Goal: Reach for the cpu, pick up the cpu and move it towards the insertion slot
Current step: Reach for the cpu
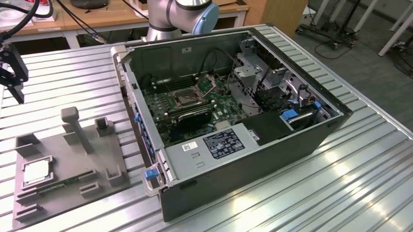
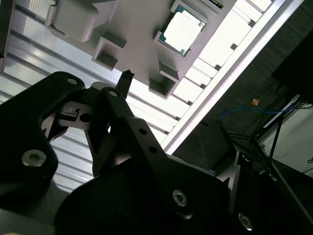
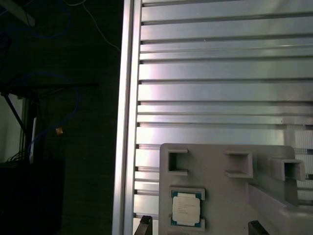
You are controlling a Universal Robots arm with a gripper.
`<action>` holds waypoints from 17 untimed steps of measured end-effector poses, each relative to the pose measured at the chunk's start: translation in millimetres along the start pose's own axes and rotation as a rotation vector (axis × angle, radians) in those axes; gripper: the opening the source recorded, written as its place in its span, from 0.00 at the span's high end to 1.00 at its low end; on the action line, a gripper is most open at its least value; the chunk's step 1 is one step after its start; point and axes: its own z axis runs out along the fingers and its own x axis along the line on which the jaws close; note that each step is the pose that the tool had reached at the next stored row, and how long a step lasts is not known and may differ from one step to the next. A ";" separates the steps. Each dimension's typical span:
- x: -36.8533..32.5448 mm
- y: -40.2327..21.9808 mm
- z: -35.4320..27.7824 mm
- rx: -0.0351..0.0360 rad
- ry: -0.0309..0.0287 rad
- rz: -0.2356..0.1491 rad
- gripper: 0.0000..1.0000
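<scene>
The cpu (image 1: pixel 37 173) is a small silvery square lying flat in a recess of the grey tray (image 1: pixel 71 162) at the exterior view's left. Both wrist views show it too, cpu (image 3: pixel 186 208) and cpu (image 2: pixel 183 30). My gripper (image 1: pixel 14 82) hangs well above the table, behind the tray and apart from it. It is open: two dark fingertips (image 3: pixel 144 226) stand wide apart on either side of the cpu far below, with nothing held. The insertion slot (image 1: pixel 184 98) is the metal-framed square socket on the green board inside the open computer case.
The open black computer case (image 1: pixel 258 159) takes up the middle of the slatted aluminium table (image 1: pixel 361 183). A tall grey post rises from the tray beside the cpu. The table edge (image 3: pixel 128 98) runs close to the tray, with dark floor beyond. The arm's base (image 1: pixel 177 17) stands behind the case.
</scene>
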 end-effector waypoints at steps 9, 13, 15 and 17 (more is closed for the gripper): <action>0.1 0.0 0.0 0.0000 0.0000 0.000 0.03; 1.0 -0.1 1.6 0.0000 -0.0001 0.000 0.01; 3.0 -0.3 5.1 0.0000 0.0001 -0.004 0.01; 5.1 -0.8 8.7 0.0000 0.0005 -0.010 0.01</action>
